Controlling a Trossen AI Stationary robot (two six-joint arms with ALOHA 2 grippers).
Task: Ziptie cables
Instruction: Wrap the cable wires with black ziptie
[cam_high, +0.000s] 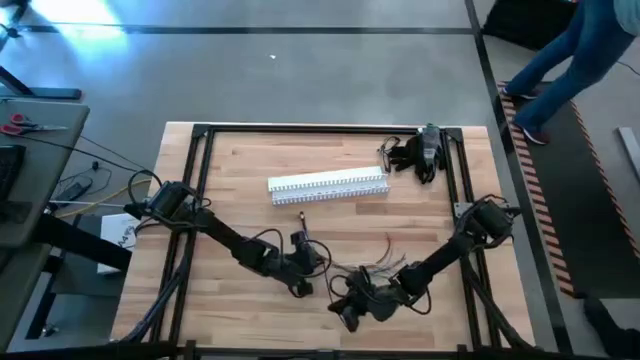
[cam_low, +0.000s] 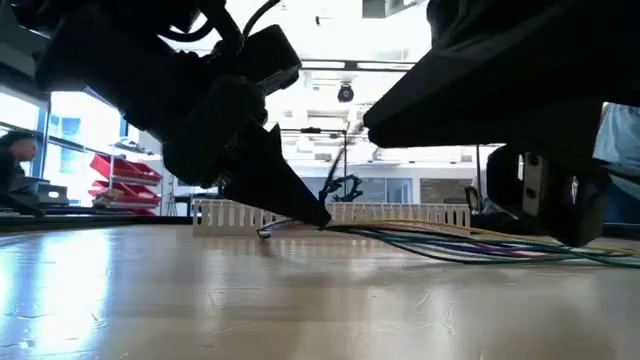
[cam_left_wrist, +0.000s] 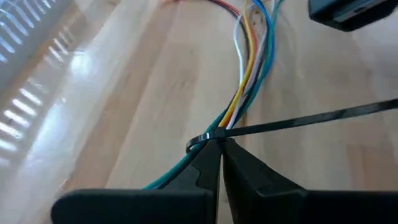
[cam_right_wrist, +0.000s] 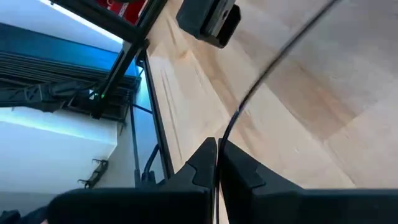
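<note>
Near the table's (cam_high: 240, 170) front edge, the left gripper (cam_left_wrist: 219, 149) pinches the black zip tie's (cam_left_wrist: 298, 119) loop around the cables (cam_left_wrist: 245, 74); the right gripper (cam_right_wrist: 216, 152) clamps its tail. Tightening is underway; next, a steady outward pull.

You're getting blown-out window glare behind the low view, dark silhouetted arms, and the tabletop (cam_low: 300, 300) blurring up close.

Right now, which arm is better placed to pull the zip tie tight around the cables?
The right gripper: it is shut on the zip tie tail, free to pull. The left gripper pins the loop at the cables.
</note>
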